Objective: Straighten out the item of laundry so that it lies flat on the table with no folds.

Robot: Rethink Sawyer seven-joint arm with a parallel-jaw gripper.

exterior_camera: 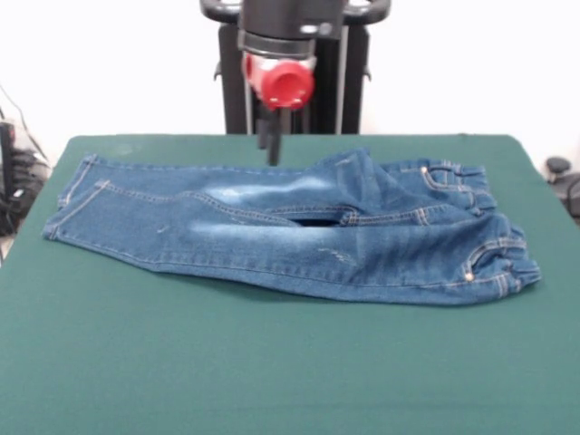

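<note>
Here, jeans [299, 240] spread across green table [272, 372], wide bare margins, hand [270, 140] above far edge, fingers narrow.

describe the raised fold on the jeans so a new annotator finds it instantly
Start at the green table, then the blue jeans lying across it, leg cuffs at picture left and waistband at picture right. Near the far edge, just left of the waistband and to the right of the gripper, sits a raised fold. It alone humps up and casts a dark gap beneath; the legs lie fairly flat.
</note>
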